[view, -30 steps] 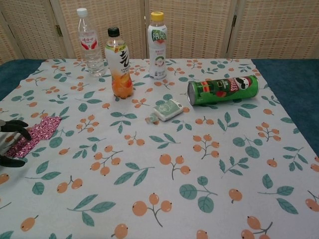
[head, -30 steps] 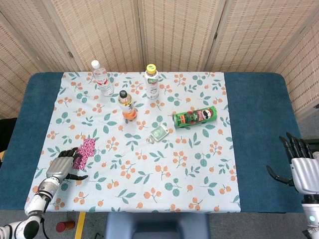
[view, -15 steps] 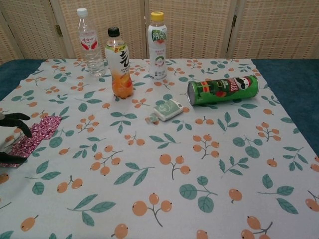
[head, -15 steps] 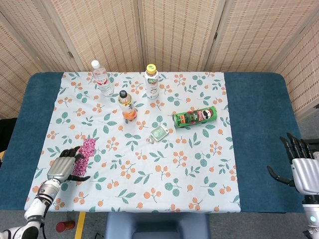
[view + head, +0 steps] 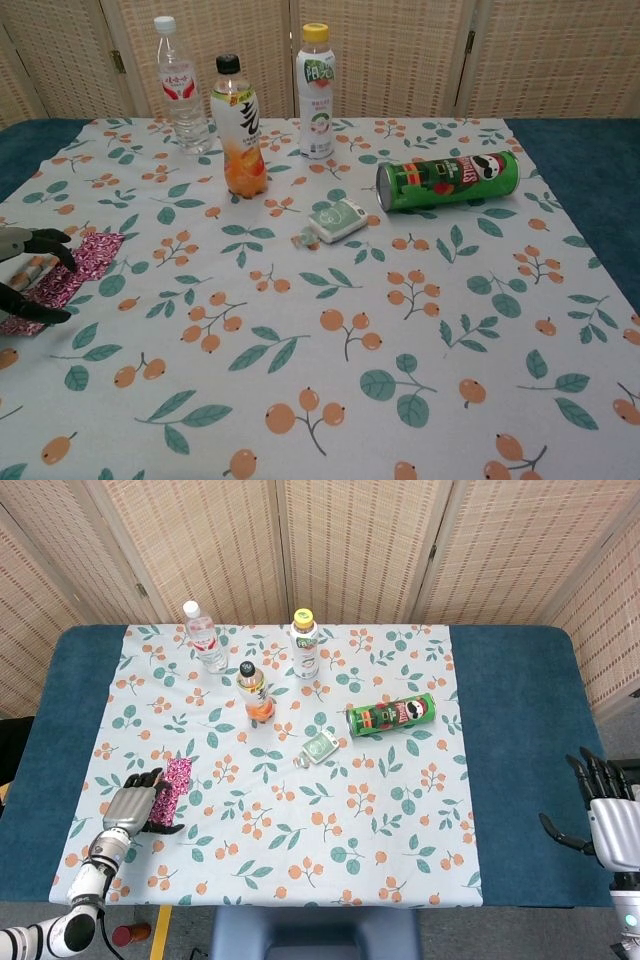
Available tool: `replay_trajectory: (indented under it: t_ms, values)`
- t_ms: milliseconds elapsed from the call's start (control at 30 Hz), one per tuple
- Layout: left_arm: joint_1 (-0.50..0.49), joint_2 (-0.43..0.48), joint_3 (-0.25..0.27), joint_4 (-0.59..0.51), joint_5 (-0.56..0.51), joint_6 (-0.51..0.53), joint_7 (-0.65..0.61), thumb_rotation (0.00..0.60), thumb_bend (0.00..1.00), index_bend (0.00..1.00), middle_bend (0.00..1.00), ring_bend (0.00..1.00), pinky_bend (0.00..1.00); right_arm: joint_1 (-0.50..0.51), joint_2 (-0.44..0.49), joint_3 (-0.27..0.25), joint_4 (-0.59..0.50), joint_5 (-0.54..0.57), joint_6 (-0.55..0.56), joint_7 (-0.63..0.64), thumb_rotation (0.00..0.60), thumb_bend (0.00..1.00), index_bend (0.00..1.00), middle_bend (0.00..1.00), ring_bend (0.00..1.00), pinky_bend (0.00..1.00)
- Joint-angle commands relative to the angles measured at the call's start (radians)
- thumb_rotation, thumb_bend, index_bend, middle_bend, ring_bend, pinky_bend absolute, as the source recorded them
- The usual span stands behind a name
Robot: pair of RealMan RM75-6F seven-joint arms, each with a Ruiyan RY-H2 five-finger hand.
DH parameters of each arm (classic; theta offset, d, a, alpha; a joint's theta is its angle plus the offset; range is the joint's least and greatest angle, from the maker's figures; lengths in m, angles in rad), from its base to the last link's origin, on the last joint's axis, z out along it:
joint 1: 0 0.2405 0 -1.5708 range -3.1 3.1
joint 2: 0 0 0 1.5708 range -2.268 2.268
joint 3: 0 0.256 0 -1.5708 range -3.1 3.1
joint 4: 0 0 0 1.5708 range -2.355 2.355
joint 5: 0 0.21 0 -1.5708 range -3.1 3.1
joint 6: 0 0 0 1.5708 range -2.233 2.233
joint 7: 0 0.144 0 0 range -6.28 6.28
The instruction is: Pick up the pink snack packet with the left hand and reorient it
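The pink snack packet [image 5: 177, 778] [image 5: 86, 261] lies flat on the floral cloth near the table's left front edge. My left hand [image 5: 132, 808] [image 5: 32, 243] sits over the packet's near end. Its dark fingers reach across one side and the thumb [image 5: 28, 306] across the other, with a wide gap between them. The packet is not lifted. My right hand [image 5: 610, 823] hovers off the table's right front corner, fingers spread and holding nothing; the chest view does not show it.
At the back stand a clear water bottle [image 5: 203, 635], an orange drink bottle [image 5: 256, 693] and a white bottle with a yellow cap [image 5: 305, 645]. A green chips can [image 5: 392, 716] lies on its side at centre right, with a small green pouch [image 5: 320, 747] near it.
The left hand has shifted slightly to the right along the packet's near end. The packet lies as it did a second ago. The right hand has hardly moved.
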Motion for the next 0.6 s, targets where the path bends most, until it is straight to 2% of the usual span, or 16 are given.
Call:
replay_trajectory:
  t_ms: [33,600]
  values:
    - [0.008,0.007,0.009,-0.012,0.003,0.01,0.003,0.364,0.15,0.24,0.0,0.0,0.0,0.001,0.0,0.001,-0.001,-0.001,-0.001,-0.001,0.348,0.34,0.0,0.0,0.0,0.0]
    - [0.065,0.069,0.084,-0.151,0.006,0.086,0.061,0.361,0.15,0.26,0.0,0.0,0.0,-0.004,0.0,-0.002,0.0,-0.009,0.009,0.004,0.349,0.34,0.0,0.0,0.0,0.0]
